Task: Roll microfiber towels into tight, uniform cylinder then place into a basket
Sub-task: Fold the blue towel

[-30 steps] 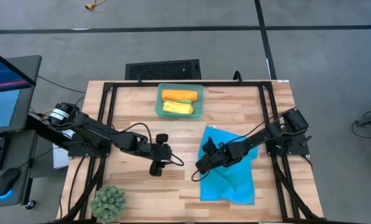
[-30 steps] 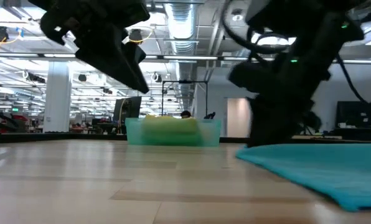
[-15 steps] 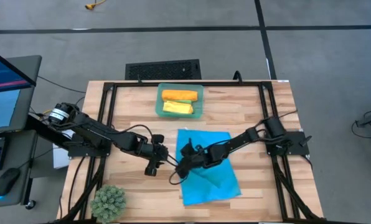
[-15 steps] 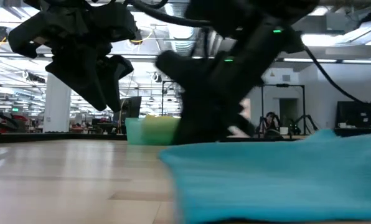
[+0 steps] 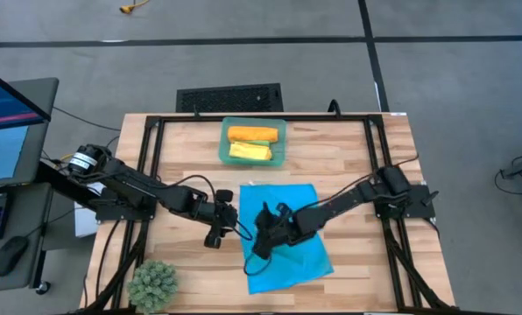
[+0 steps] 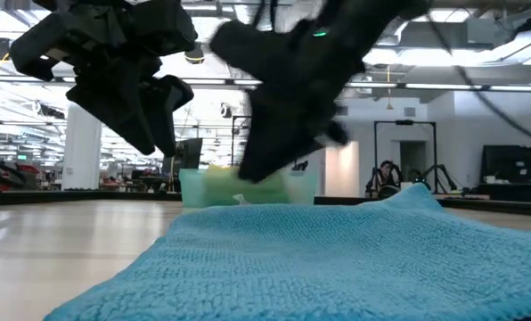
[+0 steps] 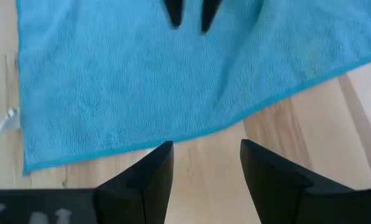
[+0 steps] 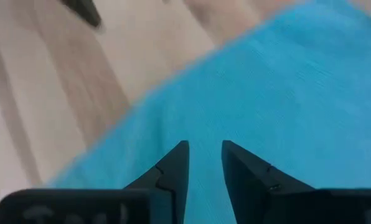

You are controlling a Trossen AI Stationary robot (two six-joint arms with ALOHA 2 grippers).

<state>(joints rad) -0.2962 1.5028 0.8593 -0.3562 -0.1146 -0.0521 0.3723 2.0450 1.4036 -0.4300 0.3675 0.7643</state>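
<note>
**Blue towel laid flat, ready for rolling**

While the blue microfiber towel (image 5: 285, 234) lies spread on the tabletop (image 5: 349, 157), it serves as the landmark for everything else. Just off the towel's left edge hangs the left gripper (image 5: 223, 224), its jaws standing well apart and holding nothing; its wrist view shows both fingers over bare wood, just short of the towel's hem. Over the towel's left half sits the right gripper (image 5: 265, 234), jaws parted by a narrow gap with blue cloth showing between and beyond them; whether they pinch any cloth I cannot tell. Beyond the towel's far edge stands the teal basket (image 5: 281, 156), already holding an orange roll (image 5: 252, 134) and a yellow roll (image 5: 250, 151) side by side.

As a judgement, the towel will handle as light, limp and slightly grippy: its looped pile should cling to the wood and to itself, so it will drag and wrinkle rather than slide. It has no stiffness, so lifting one point only makes it sag. The best hold is likely along one hem near the corners, one gripper at each, to start an even, tight roll. A small white tag (image 7: 6, 121) marks one corner.
</note>
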